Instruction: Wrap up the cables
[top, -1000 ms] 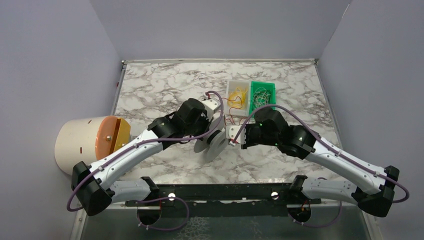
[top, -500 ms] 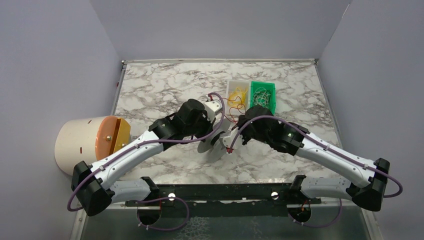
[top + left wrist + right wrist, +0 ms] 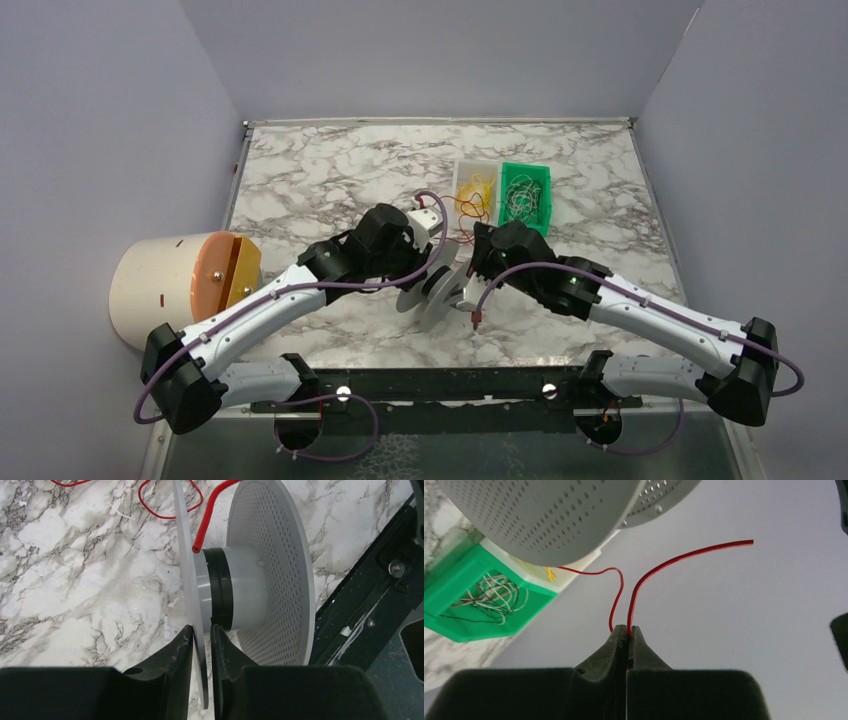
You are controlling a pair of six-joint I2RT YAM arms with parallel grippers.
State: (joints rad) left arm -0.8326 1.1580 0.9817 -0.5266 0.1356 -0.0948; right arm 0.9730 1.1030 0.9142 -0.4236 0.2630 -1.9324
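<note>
A grey spool (image 3: pixel 437 290) with two perforated flanges is held on edge above the table. My left gripper (image 3: pixel 202 630) is slightly open around its thin near flange (image 3: pixel 184 555); the hub (image 3: pixel 235 587) and far flange (image 3: pixel 280 555) lie beyond. The thin red wire (image 3: pixel 209 511) ends at the hub, with a loop lying on the marble. My right gripper (image 3: pixel 627 628) is shut on the red wire (image 3: pixel 664 565), two strands rising from its tips just below the spool (image 3: pixel 549 515). In the top view the right gripper (image 3: pixel 472 312) points toward the bins beside the spool's right side.
A white bin (image 3: pixel 474 192) with yellow wires and a green bin (image 3: pixel 525 192) with pale wires stand behind the spool. A white cylinder with an orange face (image 3: pixel 185 285) sits off the table's left edge. A black rail (image 3: pixel 440 385) runs along the near edge.
My right gripper has swung at the spool's right side toward the bins, carrying the red wire. The left gripper and spool shifted only slightly.
</note>
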